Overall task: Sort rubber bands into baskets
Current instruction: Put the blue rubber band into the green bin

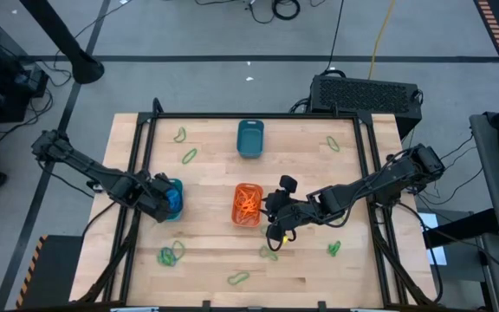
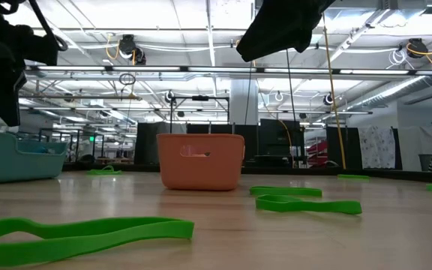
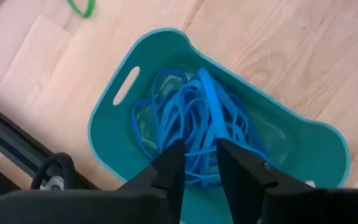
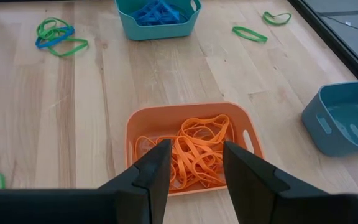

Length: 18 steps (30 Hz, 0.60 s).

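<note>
Blue rubber bands (image 3: 194,118) fill turquoise basket (image 3: 114,93) under parted, empty left gripper (image 3: 199,163); right gripper (image 4: 194,163) parted, empty, over orange basket (image 4: 143,122).

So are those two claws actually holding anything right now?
No. The left gripper hangs open over the blue bands in the turquoise basket; the right gripper is open, empty, above the orange basket.

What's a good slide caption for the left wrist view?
Left gripper open above the turquoise basket of blue rubber bands.
</note>
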{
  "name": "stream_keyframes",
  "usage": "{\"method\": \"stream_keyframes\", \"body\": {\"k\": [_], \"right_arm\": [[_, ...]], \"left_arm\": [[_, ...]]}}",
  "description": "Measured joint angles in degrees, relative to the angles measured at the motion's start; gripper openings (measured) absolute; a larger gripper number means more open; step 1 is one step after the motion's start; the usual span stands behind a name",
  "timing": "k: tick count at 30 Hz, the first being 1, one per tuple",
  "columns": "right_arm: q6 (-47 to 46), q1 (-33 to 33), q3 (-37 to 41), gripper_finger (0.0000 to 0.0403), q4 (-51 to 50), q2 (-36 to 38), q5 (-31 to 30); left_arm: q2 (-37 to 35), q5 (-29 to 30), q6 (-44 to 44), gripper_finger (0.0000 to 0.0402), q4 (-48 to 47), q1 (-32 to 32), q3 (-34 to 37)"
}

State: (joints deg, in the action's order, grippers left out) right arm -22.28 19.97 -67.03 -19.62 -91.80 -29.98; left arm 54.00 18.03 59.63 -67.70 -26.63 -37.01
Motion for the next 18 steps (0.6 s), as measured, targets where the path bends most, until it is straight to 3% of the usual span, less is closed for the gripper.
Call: {"method": "stream_keyframes", "body": {"k": [7,13,18], "right_arm": [[0.0,0.0,0.0,0.0137,0.0,0.0,0.0],[0.0,0.0,0.0,0.0137,0.0,0.0,0.0],[0.0,0.0,0.0,0.0137,0.0,0.0,0.0]], "left_arm": [[0.0,-2.7,-7.1,0.0107,2.5,0.0,-0.8],[0.0,-11.1,-15.2,0.0107,16.1,0.0,-1.0],[0.3,-16.8,-15.4,0.0107,25.5,-1.9,-1.0]]}}
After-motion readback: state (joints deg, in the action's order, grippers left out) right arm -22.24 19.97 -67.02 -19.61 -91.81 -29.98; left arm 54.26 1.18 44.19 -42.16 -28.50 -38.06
